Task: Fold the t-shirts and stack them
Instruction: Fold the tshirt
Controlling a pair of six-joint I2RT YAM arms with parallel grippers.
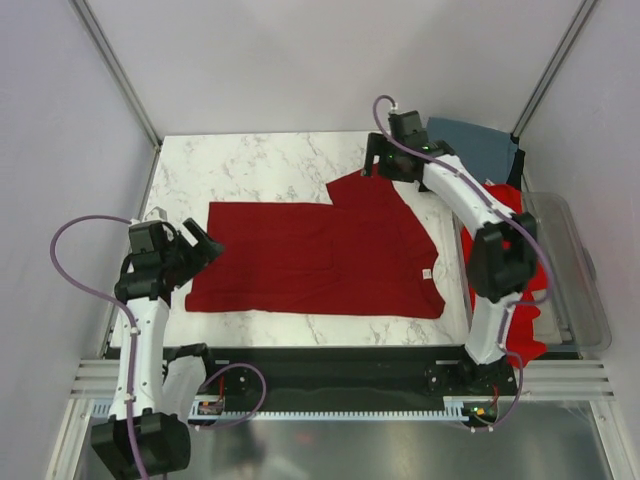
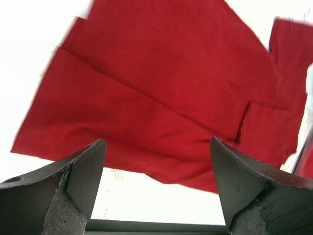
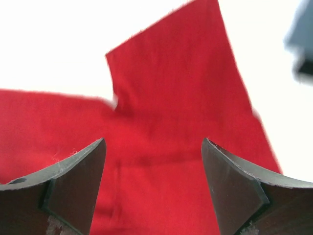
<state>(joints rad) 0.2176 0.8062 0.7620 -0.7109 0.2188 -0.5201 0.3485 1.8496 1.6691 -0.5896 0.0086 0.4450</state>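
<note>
In the top view a dark crimson t-shirt (image 1: 320, 260) lies flat in the middle of the white, grey-veined marble bench (image 1: 250, 165). The cloth is matte and smooth. Its outline is roughly rectangular, with one sleeve jutting toward the upper right. The left hand (image 1: 195, 245) hovers at the shirt's left edge, its fingers spread and empty. The right hand (image 1: 378, 160) hangs over the sleeve in the upper right, but how far it is open is hard to read from here. A slate grey-blue t-shirt (image 1: 475, 145) lies in the top right corner, partly hidden by the right arm. A brighter red t-shirt (image 1: 505, 195) lies crumpled beneath that arm, in a clear plastic bin (image 1: 580, 270).

In the left wrist view the left hand (image 2: 156, 141) is wide open, with nothing between its dark, wedge-shaped fingers (image 2: 83, 171). The dark crimson t-shirt (image 2: 161, 98) fills the frame, and a diagonal layered edge crosses it. The bench is washed out to plain white.

In the right wrist view the right hand (image 3: 152, 140) is also wide open and holds nothing. It is above the dark crimson t-shirt (image 3: 171, 122), whose squarish sleeve points up the frame. A grey-blue blur (image 3: 301, 39) at the upper right is too soft to identify.
</note>
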